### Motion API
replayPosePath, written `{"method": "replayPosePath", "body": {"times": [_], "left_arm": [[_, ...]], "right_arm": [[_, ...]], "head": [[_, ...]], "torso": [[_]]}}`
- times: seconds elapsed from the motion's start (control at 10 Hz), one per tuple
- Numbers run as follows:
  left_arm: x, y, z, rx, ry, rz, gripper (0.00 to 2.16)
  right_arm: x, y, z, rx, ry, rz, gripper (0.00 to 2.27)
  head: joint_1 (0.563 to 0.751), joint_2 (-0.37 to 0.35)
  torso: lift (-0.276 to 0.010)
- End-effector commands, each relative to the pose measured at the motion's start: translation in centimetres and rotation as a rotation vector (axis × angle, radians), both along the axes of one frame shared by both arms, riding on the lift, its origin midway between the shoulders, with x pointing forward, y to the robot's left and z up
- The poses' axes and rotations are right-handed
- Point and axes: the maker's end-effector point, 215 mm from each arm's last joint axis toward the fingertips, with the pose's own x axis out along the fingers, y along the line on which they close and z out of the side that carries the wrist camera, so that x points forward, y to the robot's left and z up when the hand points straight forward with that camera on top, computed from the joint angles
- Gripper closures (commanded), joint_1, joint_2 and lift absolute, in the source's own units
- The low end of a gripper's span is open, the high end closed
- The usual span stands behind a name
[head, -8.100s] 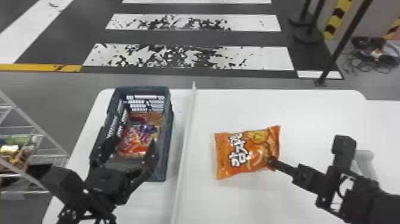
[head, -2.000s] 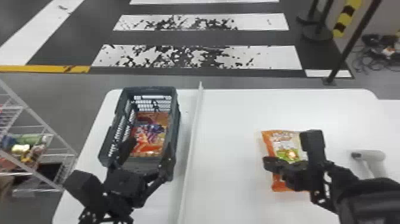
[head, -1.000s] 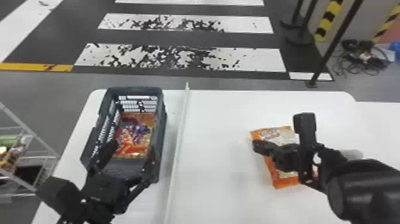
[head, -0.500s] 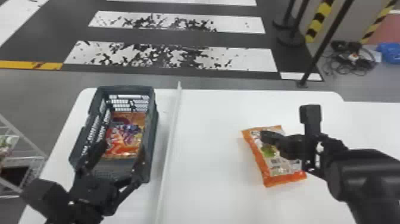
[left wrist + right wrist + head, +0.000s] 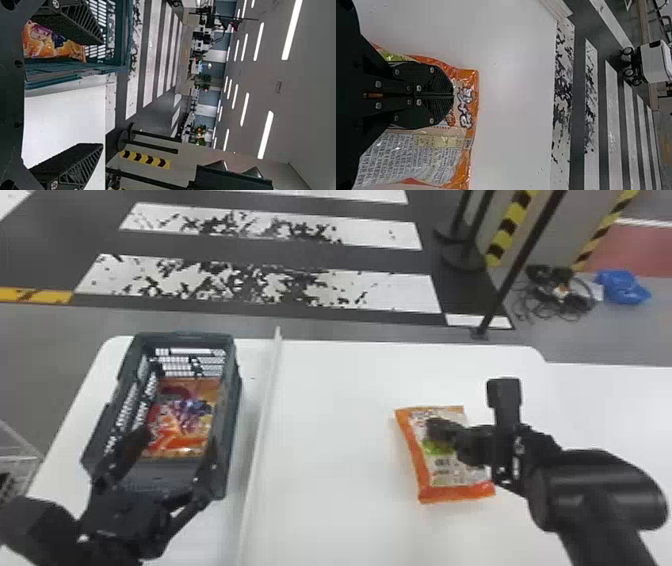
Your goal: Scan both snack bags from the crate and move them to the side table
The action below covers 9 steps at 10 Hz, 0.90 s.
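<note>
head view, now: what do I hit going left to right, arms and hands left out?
wire rack → crate → pale divider strip → orange-edged snack bag → blue bundle on the floor

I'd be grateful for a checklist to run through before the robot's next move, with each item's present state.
1. Left gripper open: ok, its fingers stand apart at the crate.
2. Right gripper open for a grasp: not ok, its fingers are together over the orange bag.
3. Orange bag resting on the white table: ok, right of the divider.
4. Both bags out of the crate: not ok, a red and orange bag lies inside.
5. Orange bag scanned: cannot tell.
</note>
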Motion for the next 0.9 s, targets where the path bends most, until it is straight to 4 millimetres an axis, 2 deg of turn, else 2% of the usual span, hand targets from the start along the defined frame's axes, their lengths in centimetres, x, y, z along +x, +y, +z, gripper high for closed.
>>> {"method": "replayPosePath", "body": {"times": [0.0,0.5,0.7,0.8], "left_arm": [[0.0,-0.1,0.0,-0.001,0.0,-0.002,0.08],[0.1,-0.1,-0.3,0.0,0.004,-0.005,0.08],[0.0,-0.2,-0.3,-0.002,0.004,-0.008,0.08],[0.1,-0.2,-0.2,-0.001,0.002,-0.009,0.08]], "right_arm": [[-0.5,-0.7,-0.3,-0.004,-0.001,-0.009,2.12],[-1.8,-1.5,-0.8,-0.001,-0.003,-0.022,2.12],[-1.5,-1.1,1.9,0.023,-0.037,-0.031,2.12],[-1.5,-1.6,3.0,0.024,-0.043,-0.041,2.12]], "head": [[0.695,-0.102],[0.695,-0.132],[0.695,-0.13],[0.695,-0.128]], "torso": [[-0.029],[-0.029],[-0.029],[-0.029]]}}
